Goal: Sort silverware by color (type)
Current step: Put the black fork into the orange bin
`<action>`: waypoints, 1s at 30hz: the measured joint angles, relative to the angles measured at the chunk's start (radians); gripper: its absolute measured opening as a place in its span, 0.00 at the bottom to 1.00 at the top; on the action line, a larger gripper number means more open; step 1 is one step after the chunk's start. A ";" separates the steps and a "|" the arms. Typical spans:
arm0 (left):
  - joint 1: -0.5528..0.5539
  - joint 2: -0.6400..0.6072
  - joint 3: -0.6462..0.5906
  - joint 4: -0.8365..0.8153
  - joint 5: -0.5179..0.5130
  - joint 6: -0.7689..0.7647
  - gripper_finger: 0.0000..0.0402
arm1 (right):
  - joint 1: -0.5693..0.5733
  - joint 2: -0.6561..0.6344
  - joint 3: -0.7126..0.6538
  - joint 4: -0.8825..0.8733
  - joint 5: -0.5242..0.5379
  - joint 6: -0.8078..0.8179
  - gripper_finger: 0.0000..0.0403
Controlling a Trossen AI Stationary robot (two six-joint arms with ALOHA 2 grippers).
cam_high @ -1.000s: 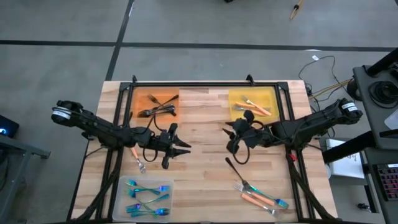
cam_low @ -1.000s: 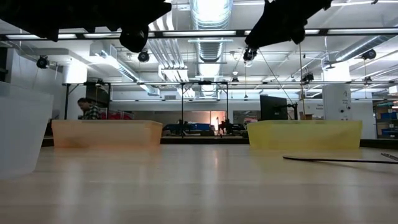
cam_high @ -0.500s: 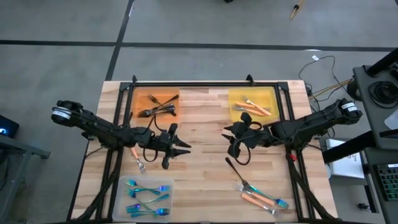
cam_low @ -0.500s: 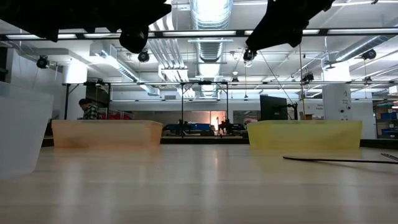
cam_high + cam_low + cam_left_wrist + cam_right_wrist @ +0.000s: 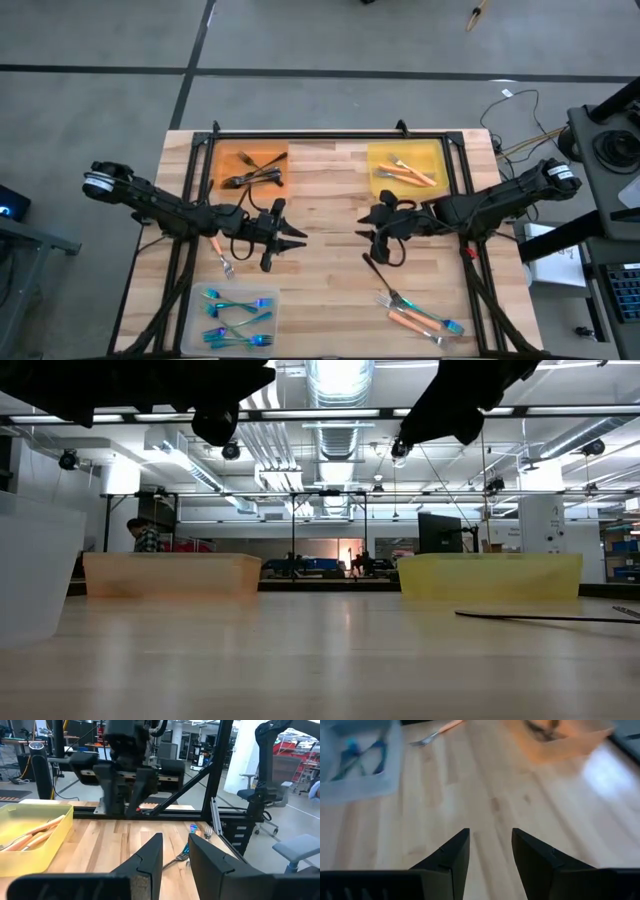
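- Left arm first: the left gripper (image 5: 285,240) hangs above the middle of the wooden table (image 5: 330,300), exactly where it was a second ago. Its wrist view shows the two dark fingers (image 5: 150,865) a narrow gap apart with nothing between them.
- Just at its eight o'clock lies a lone orange-handled fork (image 5: 220,255) on the bare wood, unmoved and not yet sorted.
- At the table's seven o'clock corner, the clear plastic tray (image 5: 192,322) holds the shiny blue-teal utensils (image 5: 238,320), all settled.
- Up at eleven o'clock, the flat orange tray (image 5: 222,160) carries the dark grey metal pieces (image 5: 255,175).
- Now the change: the right gripper (image 5: 378,232) has slid from beside the yellow tray (image 5: 375,155) at one o'clock toward the table's centre, turning to look back across the wood. Its fingers (image 5: 451,857) stand moderately apart, empty.
- The yellow tray already holds orange-handled pieces (image 5: 408,173), so my read is a drop-off is finished and the arm is heading for the next pick.
- Directly at the right gripper's six o'clock lies a slim dark grey utensil (image 5: 378,275), the nearest candidate; it belongs in the orange tray.
- At five o'clock of the table a small mixed heap (image 5: 420,318) of orange-handled and blue-teal pieces waits, so sorting is well along but unfinished.
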 joint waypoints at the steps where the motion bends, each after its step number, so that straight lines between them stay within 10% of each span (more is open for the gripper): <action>1: 0.000 0.000 0.000 0.000 0.000 0.000 0.19 | 0.000 0.000 0.000 -0.006 -0.021 0.005 0.34; 13: 0.000 0.000 0.000 0.000 0.000 -0.010 0.19 | 0.003 -0.007 0.231 -0.625 -0.236 0.226 0.34; 21: 0.000 0.000 0.000 0.000 0.000 -0.011 0.19 | 0.034 0.011 0.147 -0.627 -0.356 0.662 0.34; 30: 0.000 0.000 0.000 0.001 0.000 -0.044 0.19 | 0.094 0.139 0.019 -0.578 -0.400 0.792 0.34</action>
